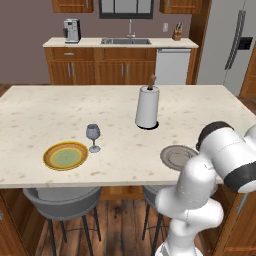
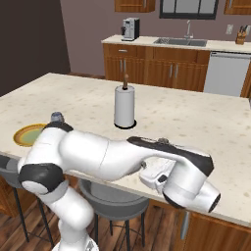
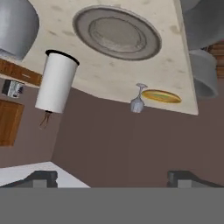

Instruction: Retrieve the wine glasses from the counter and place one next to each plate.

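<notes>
One wine glass point(image 1: 93, 136) stands upright just right of the orange-rimmed plate point(image 1: 65, 155) on the island desk point(image 1: 60, 107); grey plate point(image 1: 177, 156) has none; pincer point(image 3: 111, 177) jaws apart, empty; next, likely fetch the second glass.

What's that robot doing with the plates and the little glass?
The robot is setting glasses beside plates on the island top. One wine glass already stands upright next to the orange-rimmed plate. The grey plate has no glass beside it yet. The robot's pincer is open and holding nothing. A paper-towel roll stands in the middle of the top.
</notes>
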### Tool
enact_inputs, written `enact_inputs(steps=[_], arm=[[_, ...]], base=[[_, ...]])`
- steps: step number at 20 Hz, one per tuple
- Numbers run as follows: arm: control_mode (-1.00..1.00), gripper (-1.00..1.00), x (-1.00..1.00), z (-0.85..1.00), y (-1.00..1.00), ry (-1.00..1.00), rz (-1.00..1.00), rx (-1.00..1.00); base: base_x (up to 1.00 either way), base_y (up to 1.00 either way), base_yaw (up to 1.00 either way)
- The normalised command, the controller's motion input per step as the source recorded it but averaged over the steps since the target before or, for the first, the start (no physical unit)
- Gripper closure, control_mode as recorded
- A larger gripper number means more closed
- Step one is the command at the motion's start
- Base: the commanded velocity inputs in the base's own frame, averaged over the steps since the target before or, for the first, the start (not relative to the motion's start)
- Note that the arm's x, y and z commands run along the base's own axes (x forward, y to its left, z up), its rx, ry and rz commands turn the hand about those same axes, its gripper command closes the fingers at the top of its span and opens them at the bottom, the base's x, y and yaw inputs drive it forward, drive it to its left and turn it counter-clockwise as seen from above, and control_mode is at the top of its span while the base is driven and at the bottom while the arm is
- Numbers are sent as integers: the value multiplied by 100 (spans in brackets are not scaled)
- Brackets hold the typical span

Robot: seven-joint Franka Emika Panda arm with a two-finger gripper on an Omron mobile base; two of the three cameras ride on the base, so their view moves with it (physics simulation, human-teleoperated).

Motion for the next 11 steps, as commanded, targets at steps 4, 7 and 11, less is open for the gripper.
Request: enact_inputs(steps=[4, 7, 11], arm=[[-100, -100, -61, 100, 72, -3, 13, -3], [-100, -100, -88, 81, 75, -22, 3, -9], [-100, -100, -81, 40, 98, -39, -2, -15]], base=[[0, 0, 0], [0, 0, 0], [0, 0, 0]])
